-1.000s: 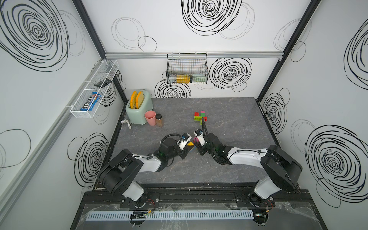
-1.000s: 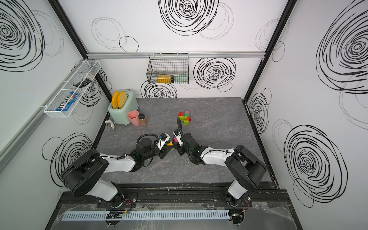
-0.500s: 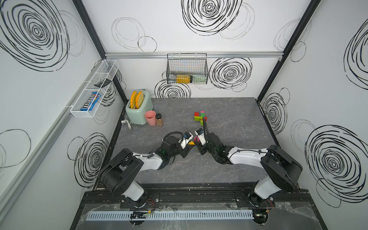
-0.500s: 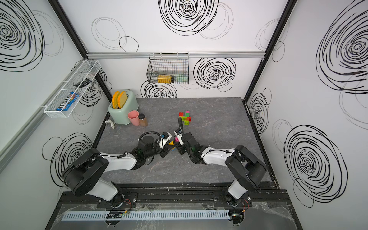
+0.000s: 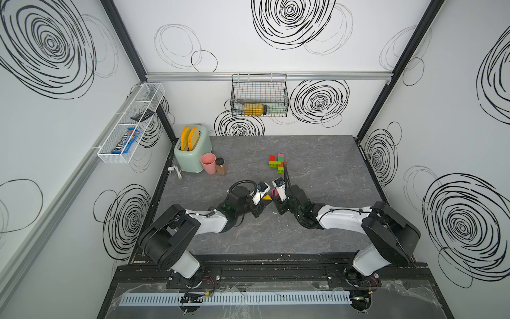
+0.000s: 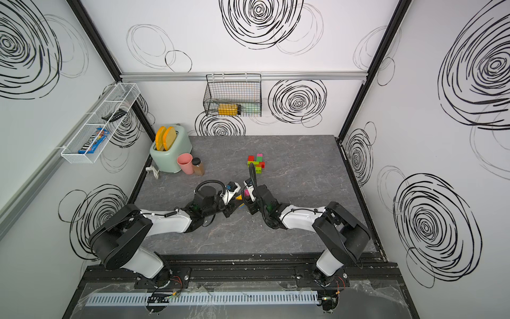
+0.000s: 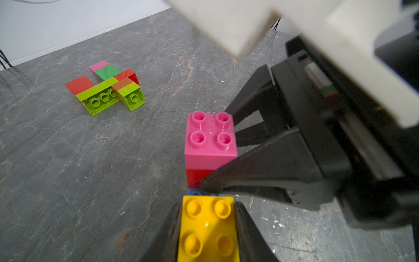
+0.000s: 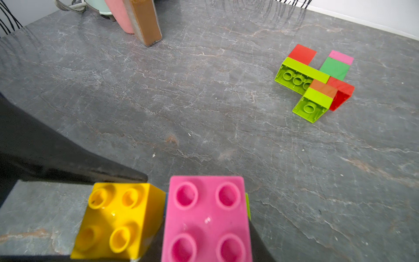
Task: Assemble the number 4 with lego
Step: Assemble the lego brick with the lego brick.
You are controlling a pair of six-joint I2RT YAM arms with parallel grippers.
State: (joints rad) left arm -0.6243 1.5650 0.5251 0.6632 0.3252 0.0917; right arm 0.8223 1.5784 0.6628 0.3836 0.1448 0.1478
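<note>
**Gripping Two Bricks at the Join: Handling and Site Findings**

Grip. I find the left fingers (image 7: pixel 169 236) clenched on the flat side walls of a yellow square studded plastic brick (image 7: pixel 207 226), studs up. The right fingers (image 7: pixel 272 172) are clamped across a pink square studded plastic brick (image 7: pixel 209 138) stacked on a red plastic brick (image 7: pixel 196 178). The near finger crosses the pink-red seam. Both grips meet about mid-counter, the yellow brick just beside the pink one. A sliver of blue studded brick (image 7: pixel 195 192) shows under them. I cannot tell whether the yellow brick is seated on it.

Other lego. A joined cluster of red, lime, green, pink and orange bricks (image 5: pixel 278 163) lies on its side farther back, well apart from both arms, with hollow undersides facing them.

Handling, my judgement. These bricks look light, rigid and hollow, not fragile. Their walls are glossy, so slip is likely under a skewed squeeze. I would hold opposite flat walls below the studs and press straight down. Sideways load could pop a stud joint.

Surface and room. The grey marbled stone-look counter (image 5: pixel 317 171) is flat and hard, so a dropped brick may skid. A mint-green toaster (image 5: pixel 193 154), pink cup (image 5: pixel 208 163) and brown jar (image 5: pixel 220 166) stand at the back left corner. White walls with black scribbled spirals enclose three sides.
</note>
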